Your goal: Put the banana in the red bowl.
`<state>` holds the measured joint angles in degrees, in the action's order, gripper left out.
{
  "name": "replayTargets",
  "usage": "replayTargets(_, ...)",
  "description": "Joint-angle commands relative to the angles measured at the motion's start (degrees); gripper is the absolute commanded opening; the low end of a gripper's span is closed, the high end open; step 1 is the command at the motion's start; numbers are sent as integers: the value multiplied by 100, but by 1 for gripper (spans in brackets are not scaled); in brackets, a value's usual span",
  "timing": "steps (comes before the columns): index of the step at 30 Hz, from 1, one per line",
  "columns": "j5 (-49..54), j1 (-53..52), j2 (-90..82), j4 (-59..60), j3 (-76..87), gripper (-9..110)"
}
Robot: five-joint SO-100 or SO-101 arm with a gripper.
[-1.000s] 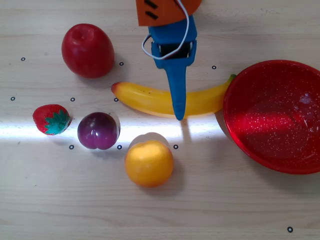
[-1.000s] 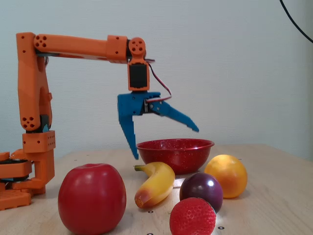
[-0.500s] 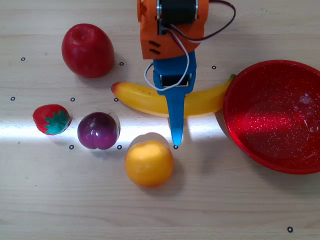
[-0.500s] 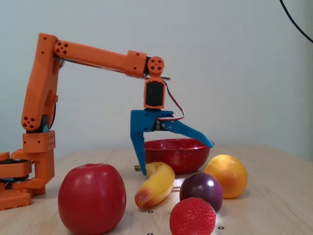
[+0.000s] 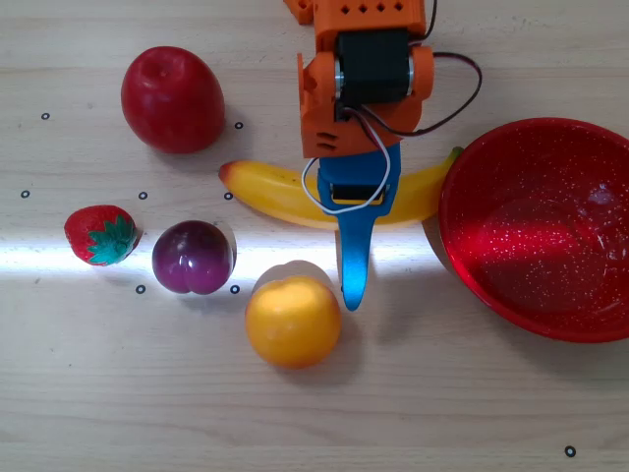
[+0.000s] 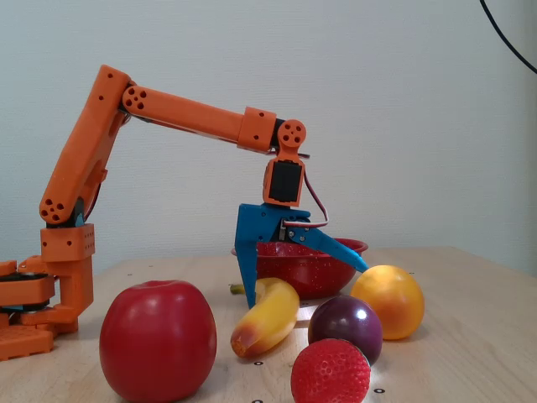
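Observation:
The yellow banana (image 5: 270,192) lies flat on the table, its orange-red tip towards the apple and its green stem end touching the red bowl (image 5: 541,256). In the fixed view the banana (image 6: 268,317) points at the camera with the red bowl (image 6: 323,273) behind it. My gripper (image 5: 350,251) is open and sits over the banana's middle. In the fixed view the gripper (image 6: 306,287) has one blue finger (image 6: 247,277) standing upright, low on the banana's left side. The other finger is spread up and to the right above the banana. The gripper holds nothing.
A red apple (image 5: 172,98), a strawberry (image 5: 100,234), a purple plum (image 5: 194,258) and a round orange-yellow fruit (image 5: 292,322) lie around the banana. The orange-yellow fruit is close under the spread finger. The arm's base (image 6: 50,277) stands at the left of the fixed view.

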<state>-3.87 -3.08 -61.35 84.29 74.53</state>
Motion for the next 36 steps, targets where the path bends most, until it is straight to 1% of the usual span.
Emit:
replayTargets(1, 141, -97, -281, 97, -492, 67)
replayTargets(36, 255, 211, -70, -536, 316, 67)
